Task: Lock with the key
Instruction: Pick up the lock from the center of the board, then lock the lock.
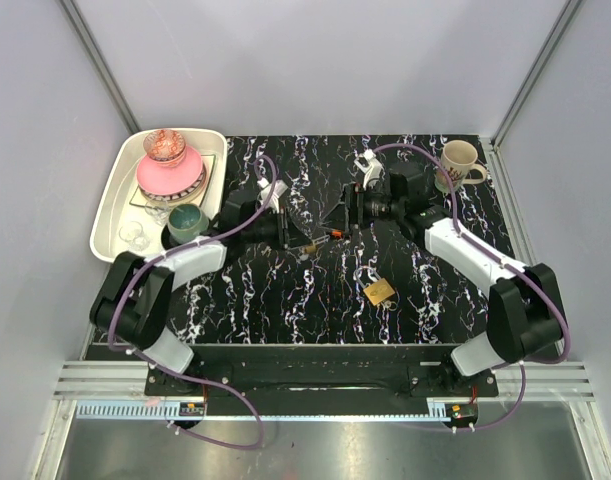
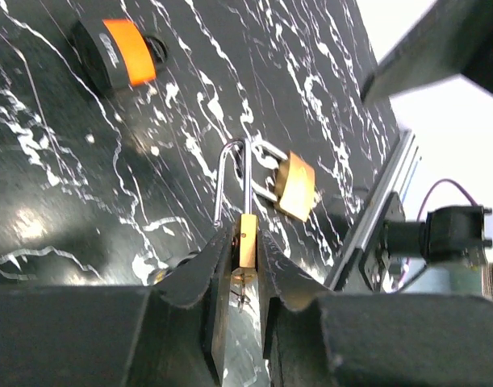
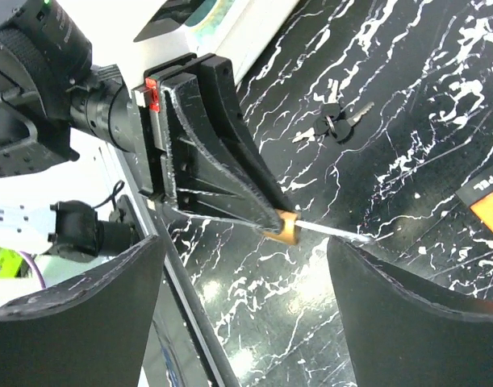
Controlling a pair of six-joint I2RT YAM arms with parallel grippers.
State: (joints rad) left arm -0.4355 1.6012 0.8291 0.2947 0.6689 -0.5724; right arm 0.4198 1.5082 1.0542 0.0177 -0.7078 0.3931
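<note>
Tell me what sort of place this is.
Most likely a robotics lab test cell: plain white walls on aluminium struts box in a black marbled table. A left arm and right arm are bolted at its near edge. Staged props lie about: a brass padlock, a mug, a tray of dishes.

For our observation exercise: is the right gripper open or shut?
Open. The right gripper has its fingers wide apart, touching nothing; the padlock ahead sits in the left gripper.

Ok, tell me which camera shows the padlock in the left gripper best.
The left wrist view: the held padlock sits pinched in the left gripper, brass body and shackle clear. The right wrist shows it small, edge-on; the top view, a speck.
</note>
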